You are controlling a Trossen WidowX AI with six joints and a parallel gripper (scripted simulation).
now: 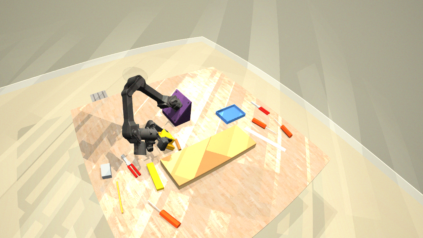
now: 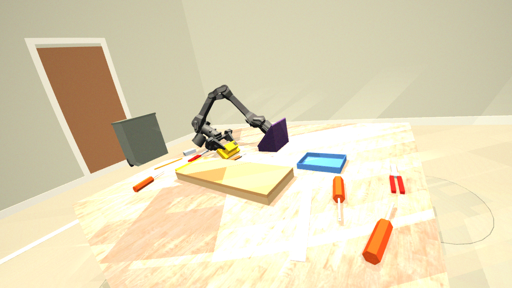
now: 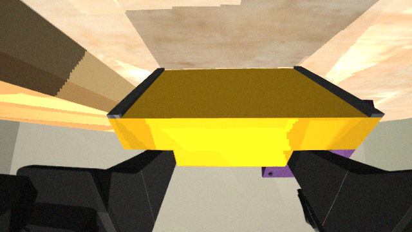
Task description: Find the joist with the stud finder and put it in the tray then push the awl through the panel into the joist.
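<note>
Floor panel [image 1: 207, 153] [image 2: 234, 177]: flat on the tabletop [image 1: 236, 195] [image 2: 171, 229]
Blue tray [image 1: 227, 121] [image 2: 319, 167]: near the panel, apart from the stud finder
Claw [image 1: 168, 138] [image 2: 226, 142] [image 3: 232, 158]: grasping the stud finder, fingers at both sides
Stud finder [image 1: 169, 142] [image 2: 229, 150] [image 3: 238, 138]: tilted, beside the awl
Awl [image 1: 177, 144] [image 2: 237, 157]: lying near the panel

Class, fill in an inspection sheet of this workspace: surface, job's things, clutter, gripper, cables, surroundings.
Surface: wood-grain tabletop, patched with bright light.
Job's things: boxy yellow stud finder held off the panel; thick tan rectangular floor panel lying flat; shallow blue rectangular tray with no tool in it; slim brown-handled tool, probably the awl, lying beside the panel.
Clutter: three orange-handled screwdrivers, two red-handled pliers, flat white strip.
Gripper: black parallel jaws, shut on the stud finder.
Cables: nothing seen.
Surroundings: brown door, grey lidded bin.
</note>
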